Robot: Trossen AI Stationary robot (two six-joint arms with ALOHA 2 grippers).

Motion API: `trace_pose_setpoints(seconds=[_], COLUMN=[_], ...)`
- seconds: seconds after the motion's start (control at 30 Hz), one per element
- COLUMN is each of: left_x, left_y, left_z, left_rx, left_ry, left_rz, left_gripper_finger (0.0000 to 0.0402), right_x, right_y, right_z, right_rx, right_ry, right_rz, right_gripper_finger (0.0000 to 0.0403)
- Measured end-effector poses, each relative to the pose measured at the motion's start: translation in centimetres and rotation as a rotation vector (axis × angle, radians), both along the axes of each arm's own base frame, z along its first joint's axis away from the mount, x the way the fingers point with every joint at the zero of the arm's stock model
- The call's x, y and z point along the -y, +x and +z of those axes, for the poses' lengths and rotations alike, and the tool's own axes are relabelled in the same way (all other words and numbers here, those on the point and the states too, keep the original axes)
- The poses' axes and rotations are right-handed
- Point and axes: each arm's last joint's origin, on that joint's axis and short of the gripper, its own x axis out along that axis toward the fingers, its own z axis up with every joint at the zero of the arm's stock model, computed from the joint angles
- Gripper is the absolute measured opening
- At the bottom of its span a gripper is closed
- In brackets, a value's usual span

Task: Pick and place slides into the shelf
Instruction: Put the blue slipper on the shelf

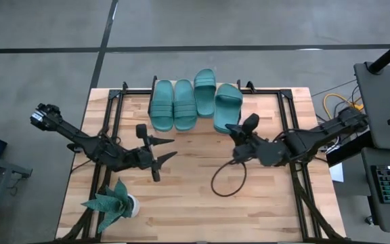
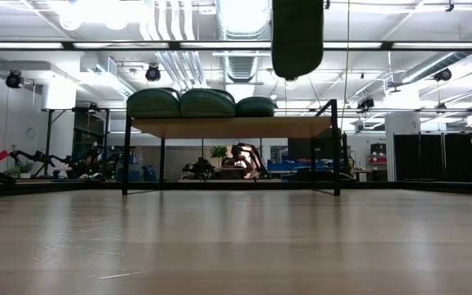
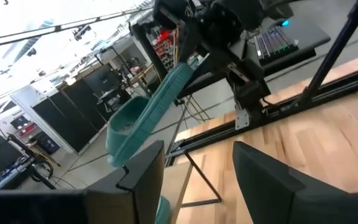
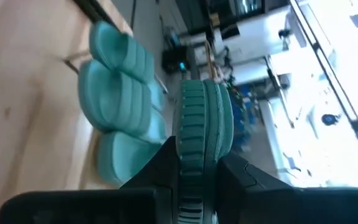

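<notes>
Slide four in transit to shelf

Three slides (image 1: 175,105) resting side by side on the shelf (image 2: 228,127) top, one facing opposite to the other two, packed toward one end; leaves a free strip of plank at the other end for the last one. Fourth slide (image 4: 201,143) clamped edge-on in the right pincer (image 1: 239,132), sole upright between the fingers; thin-edge grip probably chosen because the strap side is too wide to span. Seen from above as lying just beside the shelf's near edge, next to the third slide (image 1: 205,85); seen from level, hanging high over the plank, so judged lifted, not yet set down. Right wrist view lines it up with the shelved row ahead.

Left pincer (image 1: 161,150) part open, empty, over bare surface (image 1: 195,203) well short of the shelf; judged parked clear so as not to block the approach.

Potted plant (image 1: 114,203) at near left corner, loose cable loop (image 1: 227,177) below the right arm; both apart from the path.

Next: tip slide flat, lower into open space, release.
</notes>
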Motion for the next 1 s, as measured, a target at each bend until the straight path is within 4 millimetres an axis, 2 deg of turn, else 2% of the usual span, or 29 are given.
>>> trace_pose_setpoints(seconds=[0.13, 0.4, 0.67, 1.0], left_x=[0.0, 0.1, 0.1, 0.1], left_y=[0.1, 0.1, 0.1, 0.1], left_z=[-0.5, -0.5, -1.1, -1.2], left_rx=[-0.007, -0.007, -0.014, -0.018], left_ry=[-0.012, -0.015, -0.030, -0.034], left_rz=[0.000, 0.000, 0.001, 0.000], left_gripper_finger=[0.0176, 0.0176, 0.0176, 0.0176], right_x=[0.8, 3.1, 5.7, 8.2], right_y=[-1.2, -2.6, -2.2, -1.7], right_z=[-1.0, -3.7, -5.5, -5.8], right_rx=[0.048, 0.069, 0.097, 0.086], right_ry=[0.039, 0.017, 0.008, 0.020], right_rz=[0.073, 0.034, 0.029, 0.030], right_gripper_finger=[0.0049, 0.0049, 0.0049, 0.0049])
